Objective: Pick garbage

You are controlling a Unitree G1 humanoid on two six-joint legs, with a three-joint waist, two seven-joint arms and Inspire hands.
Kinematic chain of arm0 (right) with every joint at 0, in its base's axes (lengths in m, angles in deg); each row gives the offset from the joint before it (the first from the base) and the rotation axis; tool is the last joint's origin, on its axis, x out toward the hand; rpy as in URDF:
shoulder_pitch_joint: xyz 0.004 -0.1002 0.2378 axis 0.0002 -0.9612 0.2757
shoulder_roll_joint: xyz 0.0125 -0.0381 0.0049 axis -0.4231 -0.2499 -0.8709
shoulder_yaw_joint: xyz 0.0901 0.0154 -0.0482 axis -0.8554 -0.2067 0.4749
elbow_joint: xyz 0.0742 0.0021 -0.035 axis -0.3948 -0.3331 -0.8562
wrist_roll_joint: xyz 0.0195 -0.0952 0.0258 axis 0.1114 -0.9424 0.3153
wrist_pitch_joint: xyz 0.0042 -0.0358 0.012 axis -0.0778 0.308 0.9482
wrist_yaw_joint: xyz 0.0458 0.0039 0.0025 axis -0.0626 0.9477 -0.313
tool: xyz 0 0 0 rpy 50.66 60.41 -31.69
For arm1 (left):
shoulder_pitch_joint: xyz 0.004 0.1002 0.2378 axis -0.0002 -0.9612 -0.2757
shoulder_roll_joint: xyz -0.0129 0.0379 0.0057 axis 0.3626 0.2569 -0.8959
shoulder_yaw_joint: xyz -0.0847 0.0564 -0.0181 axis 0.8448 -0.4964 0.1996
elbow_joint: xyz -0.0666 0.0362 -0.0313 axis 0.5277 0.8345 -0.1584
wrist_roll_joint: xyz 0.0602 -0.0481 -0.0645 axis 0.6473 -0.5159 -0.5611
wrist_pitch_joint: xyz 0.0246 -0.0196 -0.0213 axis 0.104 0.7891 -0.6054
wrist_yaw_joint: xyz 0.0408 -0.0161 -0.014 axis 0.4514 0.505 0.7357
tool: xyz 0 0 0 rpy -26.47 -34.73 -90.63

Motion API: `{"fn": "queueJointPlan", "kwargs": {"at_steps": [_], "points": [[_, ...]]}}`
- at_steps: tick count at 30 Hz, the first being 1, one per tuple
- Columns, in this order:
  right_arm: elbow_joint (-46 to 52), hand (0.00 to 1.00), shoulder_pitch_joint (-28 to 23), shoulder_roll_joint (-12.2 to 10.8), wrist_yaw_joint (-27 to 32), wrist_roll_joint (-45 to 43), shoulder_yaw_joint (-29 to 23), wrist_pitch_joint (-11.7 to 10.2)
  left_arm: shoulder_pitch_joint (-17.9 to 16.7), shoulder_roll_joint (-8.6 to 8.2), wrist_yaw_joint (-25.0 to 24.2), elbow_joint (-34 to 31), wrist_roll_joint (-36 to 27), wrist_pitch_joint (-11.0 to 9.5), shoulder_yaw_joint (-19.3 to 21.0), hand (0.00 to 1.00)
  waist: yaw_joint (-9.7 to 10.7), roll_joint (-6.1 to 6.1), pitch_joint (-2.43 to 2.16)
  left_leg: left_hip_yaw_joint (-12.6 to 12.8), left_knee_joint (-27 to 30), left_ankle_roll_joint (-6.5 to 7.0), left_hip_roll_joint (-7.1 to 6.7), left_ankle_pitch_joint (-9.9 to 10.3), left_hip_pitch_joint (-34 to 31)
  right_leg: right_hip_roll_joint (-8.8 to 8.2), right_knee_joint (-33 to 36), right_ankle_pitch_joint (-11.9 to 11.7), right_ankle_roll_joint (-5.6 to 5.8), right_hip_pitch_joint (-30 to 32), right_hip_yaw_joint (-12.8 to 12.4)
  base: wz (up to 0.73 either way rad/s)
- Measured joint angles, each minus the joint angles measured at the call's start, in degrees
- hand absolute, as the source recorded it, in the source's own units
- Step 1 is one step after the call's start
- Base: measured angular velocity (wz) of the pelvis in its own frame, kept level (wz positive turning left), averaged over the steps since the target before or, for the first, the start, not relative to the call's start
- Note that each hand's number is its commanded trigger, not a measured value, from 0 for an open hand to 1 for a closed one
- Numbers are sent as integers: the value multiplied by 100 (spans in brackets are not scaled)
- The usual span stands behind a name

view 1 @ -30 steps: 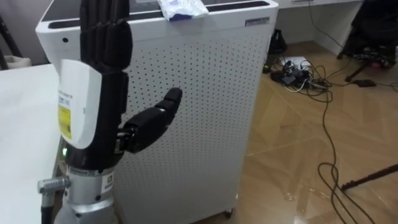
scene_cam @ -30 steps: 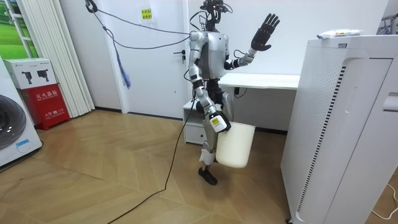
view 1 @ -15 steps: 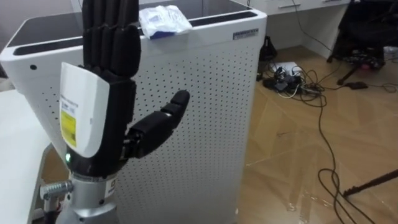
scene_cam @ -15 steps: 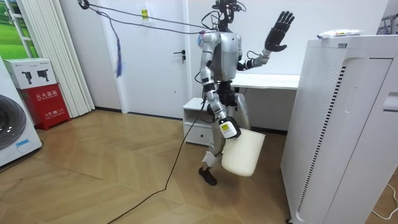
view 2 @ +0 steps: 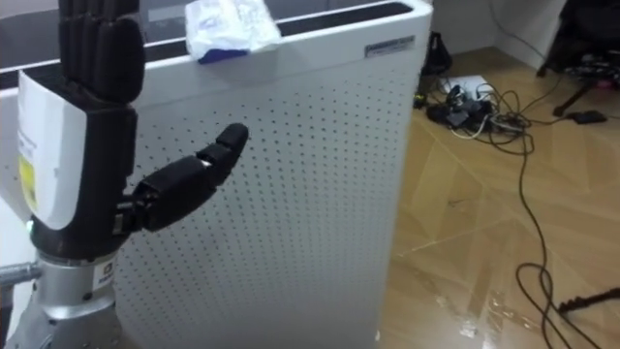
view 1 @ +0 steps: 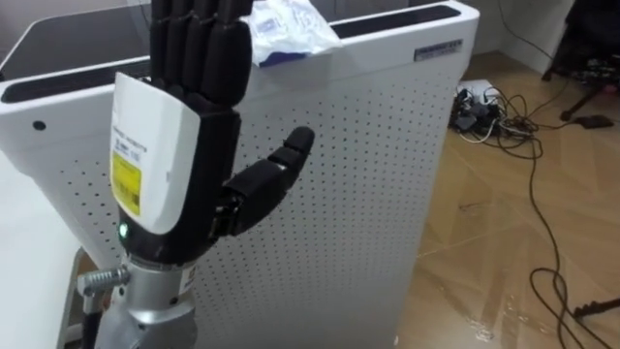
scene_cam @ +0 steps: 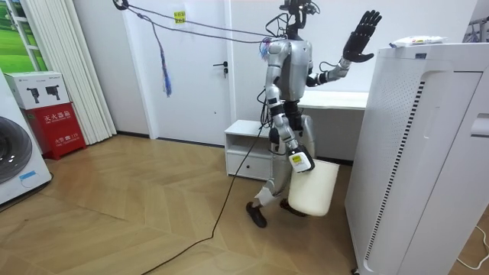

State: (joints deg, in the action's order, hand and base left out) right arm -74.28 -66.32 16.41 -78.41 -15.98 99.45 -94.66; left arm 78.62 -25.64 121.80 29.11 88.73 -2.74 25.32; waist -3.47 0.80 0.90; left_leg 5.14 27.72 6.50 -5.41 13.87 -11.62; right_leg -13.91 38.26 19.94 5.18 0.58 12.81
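- Light was bright and even throughout; the white walls (scene_cam: 199,76) and the white unit (view 1: 368,174) were well lit, with no hard edges of shade.
- The unit's dark top (view 1: 58,53) gave back a pale, flat reflection.
- The wood floor (view 1: 504,223) carried a soft sheen, with small bright glints toward the lower right.
- The black left hand (view 1: 184,145) stood dark against the unit and threw hardly any shadow on it.
- A small green lamp glowed at its wrist.
- Deeper shade lay under the desk (scene_cam: 328,99).
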Motion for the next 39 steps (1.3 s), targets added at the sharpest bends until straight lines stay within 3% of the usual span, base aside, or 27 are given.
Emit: {"fn": "queueJointPlan", "kwargs": {"at_steps": [3, 4, 6, 7, 9, 11, 15, 21, 39], "points": [[1, 100, 11, 12, 2, -81, -7, -1, 17, 4, 30, -1, 141, 3, -5, 0, -10, -108, 47, -99, -55, 75, 0, 76, 131, 29, 38, -185, 0, 40, -24, -2], [2, 100, 63, 22, 4, -101, -5, 2, 19, 27, 38, -1, 195, 26, -5, 0, -76, -179, 80, -258, -76, 79, -2, 77, 129, 100, -281, -96, -19, 110, -78, -24], [39, 100, 95, 6, -8, -103, 14, 5, 20, 134, 23, -1, 199, 103, -11, 0, -115, -212, 88, -316, -111, 79, -10, 75, 126, 233, -937, -162, -57, 275, -136, -15], [68, 100, 82, 12, -13, -157, 43, 11, 20, 168, 17, 4, 193, 126, -14, 0, -66, -227, 77, -355, -121, 77, -34, 77, 137, 324, -1246, -237, 67, 302, -132, 12], [81, 100, 108, 10, -52, -300, 48, 66, 23, 171, 22, -4, 187, 102, -7, 0, -69, -241, 30, -391, -235, 45, -29, 51, 140, 379, -1385, -310, 50, 221, -100, 11], [92, 100, 135, 8, -82, -392, 47, 83, 15, 171, 9, 1, 192, 90, -15, 0, -93, -238, 30, -446, -294, 15, -2, 30, 171, 440, -1574, -362, 27, 115, -42, 9], [143, 100, 133, 14, -216, -395, 49, 111, -8, 190, 9, -1, 191, 121, -15, 0, -145, -101, 4, -556, -422, -43, 6, -7, 342, 507, -1853, -392, -3, -138, -4, 13], [267, 100, 122, 20, -309, -390, 49, 122, -107, 190, -216, -143, 201, 336, -16, 0, -169, -56, -45, -612, -534, -59, 33, -11, 543, 591, -2268, -492, -28, -503, 116, 4], [378, 100, 63, 30, -442, -560, 44, 136, -113, 195, -380, -242, 201, 778, -18, 0, -62, -156, -84, -620, -825, -139, 89, -58, 835, 684, -2577, -635, -64, -813, 138, 0]]}}
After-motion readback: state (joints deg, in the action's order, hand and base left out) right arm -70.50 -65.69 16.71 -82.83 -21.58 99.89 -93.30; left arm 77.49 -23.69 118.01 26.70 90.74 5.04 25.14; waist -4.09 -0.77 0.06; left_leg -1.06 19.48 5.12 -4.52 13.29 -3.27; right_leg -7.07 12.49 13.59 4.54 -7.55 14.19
